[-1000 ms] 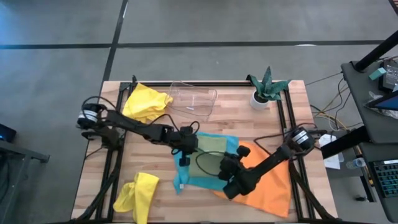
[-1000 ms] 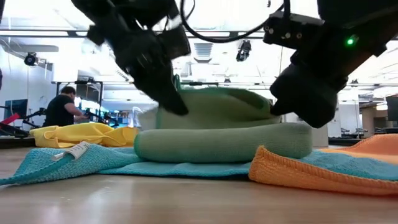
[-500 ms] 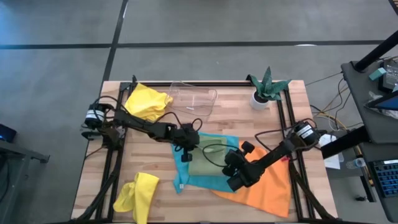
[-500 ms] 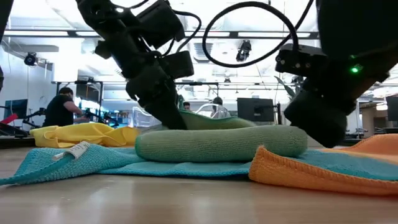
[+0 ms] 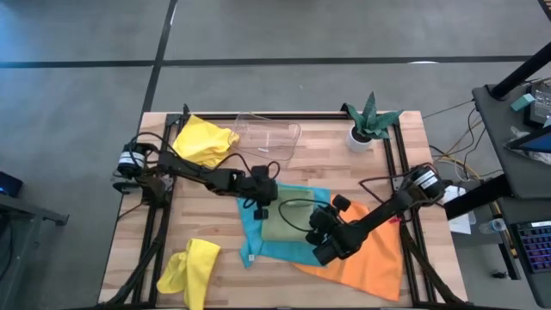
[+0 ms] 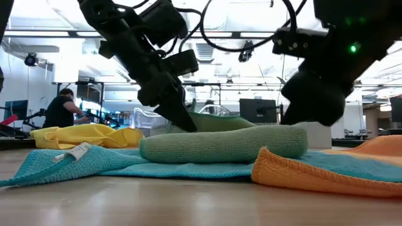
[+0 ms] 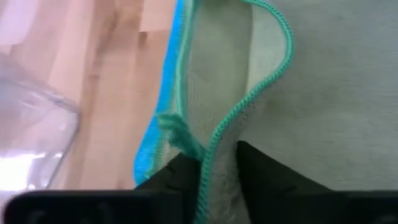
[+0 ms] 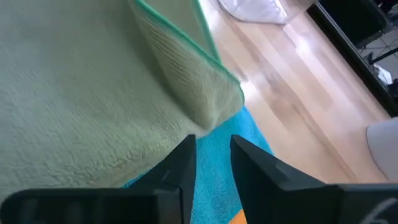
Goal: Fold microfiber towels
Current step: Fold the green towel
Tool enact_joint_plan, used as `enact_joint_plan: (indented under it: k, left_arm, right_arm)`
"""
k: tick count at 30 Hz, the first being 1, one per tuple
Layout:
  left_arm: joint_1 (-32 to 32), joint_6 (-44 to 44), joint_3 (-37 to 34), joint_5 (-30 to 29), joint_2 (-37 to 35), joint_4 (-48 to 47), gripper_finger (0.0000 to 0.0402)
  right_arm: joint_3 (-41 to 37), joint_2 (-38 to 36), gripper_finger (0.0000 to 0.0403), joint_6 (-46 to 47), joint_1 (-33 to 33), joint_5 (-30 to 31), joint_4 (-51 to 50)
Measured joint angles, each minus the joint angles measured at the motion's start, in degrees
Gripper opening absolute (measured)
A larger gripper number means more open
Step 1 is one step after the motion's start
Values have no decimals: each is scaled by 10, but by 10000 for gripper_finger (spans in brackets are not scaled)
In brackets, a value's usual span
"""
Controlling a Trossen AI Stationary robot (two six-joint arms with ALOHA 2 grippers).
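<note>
A sage green towel [image 5: 282,222] lies folded double on a spread turquoise towel [image 5: 256,245], beside an orange towel [image 5: 374,258]. My left gripper [image 5: 261,201] is at the green towel's far left edge, its fingers parted with the hemmed edge [image 7: 208,165] running between them. My right gripper [image 5: 320,226] stands open at the towel's right end, the folded corner [image 8: 217,109] just ahead of its fingers and turquoise cloth showing between them. In the low view the green towel [image 6: 220,144] is a flat roll, with my left gripper [image 6: 182,119] on top of it. My left gripper has the green towel's upper layer by its hemmed edge [image 7: 208,165] lying between its parted fingers, which slant down from the table's left. Whether the fingers touch the cloth, I cannot tell. The layer's far edge still stands up off the one below, curling at my left gripper.
One yellow towel [image 5: 202,142] lies bunched at the far left, another [image 5: 189,269] at the near left. A clear plastic tray [image 5: 269,138] stands at the far edge and a potted plant [image 5: 368,122] at the far right. A person [image 6: 63,110] sits in the room beyond.
The green towel's upper layer, held up in an arch between both grippers a second ago, has come down partly, its far edge still raised and curled off the lower layer. My left gripper has sunk with it onto the towel.
</note>
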Motion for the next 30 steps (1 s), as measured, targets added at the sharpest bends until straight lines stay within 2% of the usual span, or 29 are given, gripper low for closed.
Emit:
enact_joint_plan:
  k: [7,12,17,21,25,30]
  left_arm:
    - [0,1,0,-50,0,1,172]
    - [0,0,3,-114,-6,-3,204]
    - [0,-1,14,-145,-25,-1,210]
    - [-9,-5,19,-134,-52,2,211]
    - [-44,-18,16,-105,-73,22,210]
    - [-95,-20,10,-121,-75,90,210]
  right_arm:
    - [10,-20,116,-16,16,3,-3]
    - [6,-28,117,1,35,5,-15]
    - [6,-33,109,10,53,5,-22]
    - [6,-40,105,13,65,5,-23]
    - [6,-44,107,30,80,23,-26]
    - [5,-44,104,50,100,37,-23]
